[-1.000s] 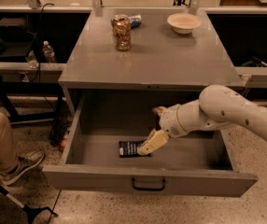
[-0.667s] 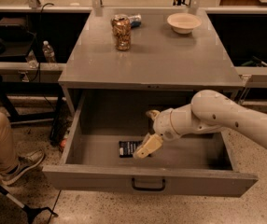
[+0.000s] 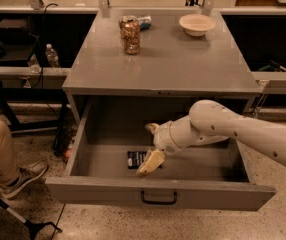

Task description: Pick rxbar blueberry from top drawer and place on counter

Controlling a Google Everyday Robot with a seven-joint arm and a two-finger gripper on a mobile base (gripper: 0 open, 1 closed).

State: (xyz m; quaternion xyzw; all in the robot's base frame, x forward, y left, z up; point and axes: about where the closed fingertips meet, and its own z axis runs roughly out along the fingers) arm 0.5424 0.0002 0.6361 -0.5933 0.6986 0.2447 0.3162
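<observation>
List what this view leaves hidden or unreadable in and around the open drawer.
- rxbar blueberry: its right end is covered by the gripper's lower finger; the print is too small to read.
- gripper, inside the top drawer over the bar, fingers spread: whether it touches the bar cannot be told.
- Drawer floor at right: back part hidden behind the arm.
- counter: the blue item is partly hidden by the can.
</observation>
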